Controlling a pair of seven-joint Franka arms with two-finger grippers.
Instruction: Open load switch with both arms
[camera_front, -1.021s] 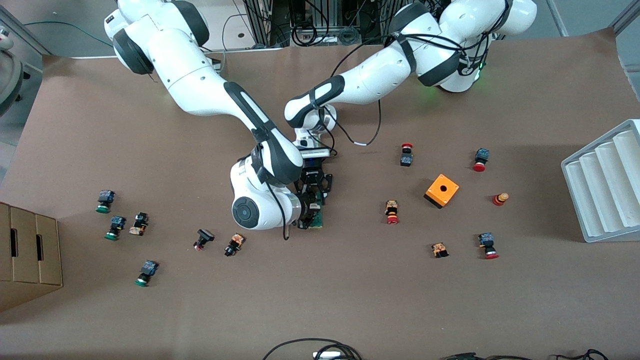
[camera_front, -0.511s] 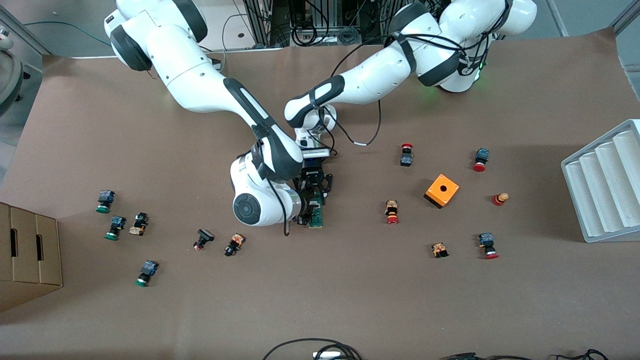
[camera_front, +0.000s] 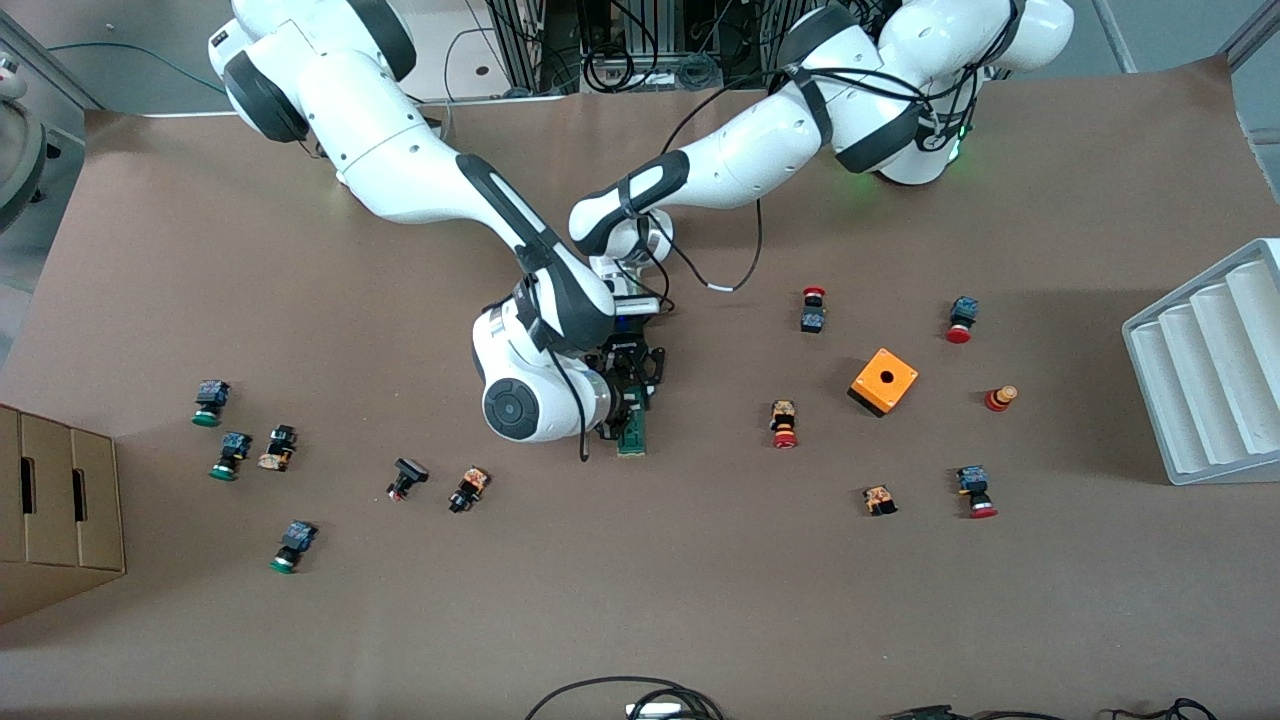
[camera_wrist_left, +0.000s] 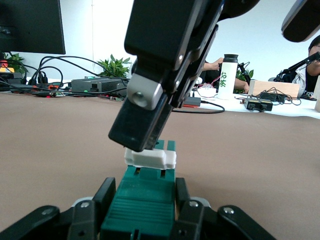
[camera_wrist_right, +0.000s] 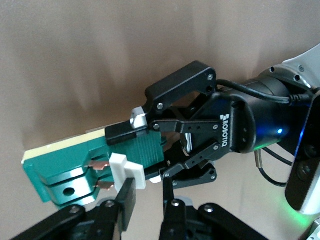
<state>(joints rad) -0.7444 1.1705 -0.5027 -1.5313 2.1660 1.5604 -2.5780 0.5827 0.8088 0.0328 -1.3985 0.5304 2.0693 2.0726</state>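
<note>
Right arm (camera_front: 530, 400) shifted; left gripper (camera_wrist_right: 150, 131) clamped on load switch (camera_front: 632, 432), right gripper open by the lever.

Load switch (camera_wrist_right: 75, 167): dark-green plastic w/ ribbed grip area, semi-matt; white lever piece (camera_wrist_right: 127, 170) smooth plastic, slight sheen; copper-looking metal contacts beside the lever. Left gripper (camera_wrist_right: 155, 150) clamping it: black matt plastic/metal links, one bare silvery metal fingertip block. Right gripper (camera_wrist_right: 145, 192) just by the lever: same matt black. Arms (camera_front: 400, 180): glossy white shells, black bands. Table (camera_front: 640, 600) under the switch: matt brown paper-like cover. Orange box (camera_front: 883, 381): smooth plastic.
</note>
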